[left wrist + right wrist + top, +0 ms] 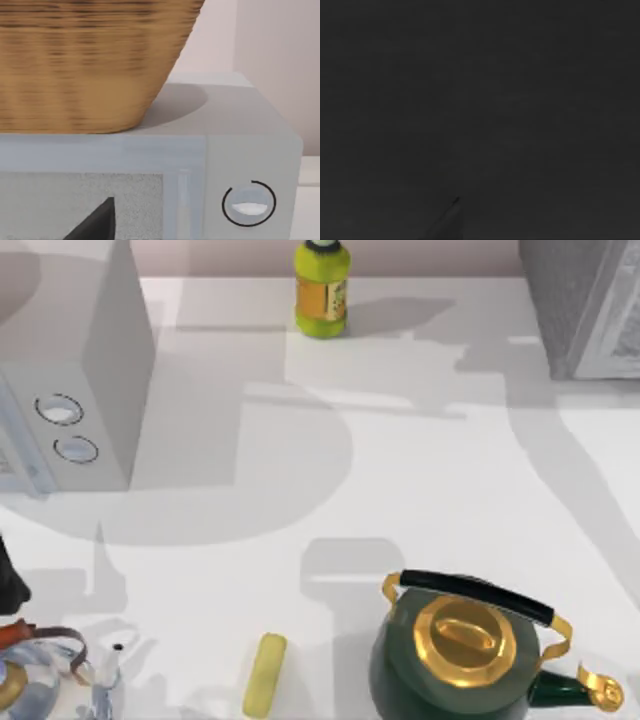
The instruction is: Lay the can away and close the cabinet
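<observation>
Facing a wicker basket (85,65) atop the microwave (250,150), left arm; gripper state impossible to tell.

Open tabletop (420,480) across frame centre and right of centre. Obstacles: microwave (70,390) at upper left; yellow-green bottle (321,290) at top centre; grey cabinet (585,305) at upper right; green kettle (470,655) at lower right; yellow bar (265,674) at bottom centre; glass teapot (45,680) at lower left. Wicker basket (85,60) atop microwave. Right wrist view dark.
</observation>
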You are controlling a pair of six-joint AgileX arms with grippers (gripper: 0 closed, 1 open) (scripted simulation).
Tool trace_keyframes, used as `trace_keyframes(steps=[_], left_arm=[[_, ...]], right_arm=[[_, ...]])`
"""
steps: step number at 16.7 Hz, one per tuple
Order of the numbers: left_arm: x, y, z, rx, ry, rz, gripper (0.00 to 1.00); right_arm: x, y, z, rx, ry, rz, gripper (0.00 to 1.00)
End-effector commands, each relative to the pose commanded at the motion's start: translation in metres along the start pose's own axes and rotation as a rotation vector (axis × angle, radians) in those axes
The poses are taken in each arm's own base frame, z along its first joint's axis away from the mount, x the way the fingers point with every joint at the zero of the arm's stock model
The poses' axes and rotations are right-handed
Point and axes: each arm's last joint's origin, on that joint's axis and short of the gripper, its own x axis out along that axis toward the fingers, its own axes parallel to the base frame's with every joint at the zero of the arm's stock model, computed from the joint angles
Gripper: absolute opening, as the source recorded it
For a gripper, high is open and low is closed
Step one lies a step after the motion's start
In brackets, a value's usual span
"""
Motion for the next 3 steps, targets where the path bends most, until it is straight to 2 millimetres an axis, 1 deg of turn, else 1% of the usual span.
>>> trace_keyframes(steps=[2, 3], left_arm=[[0.0, 0.0, 0.0, 0.0, 0.0, 0.0, 1.0], [0.0, 0.0, 0.0, 0.0, 0.0, 0.0, 1.0]], right_arm=[[0.012, -0.0004, 0.0001, 0.0, -0.004, 0.003, 1.0], [0.0142, -0.0008, 0.0003, 0.001, -0.005, 0.004, 1.0]])
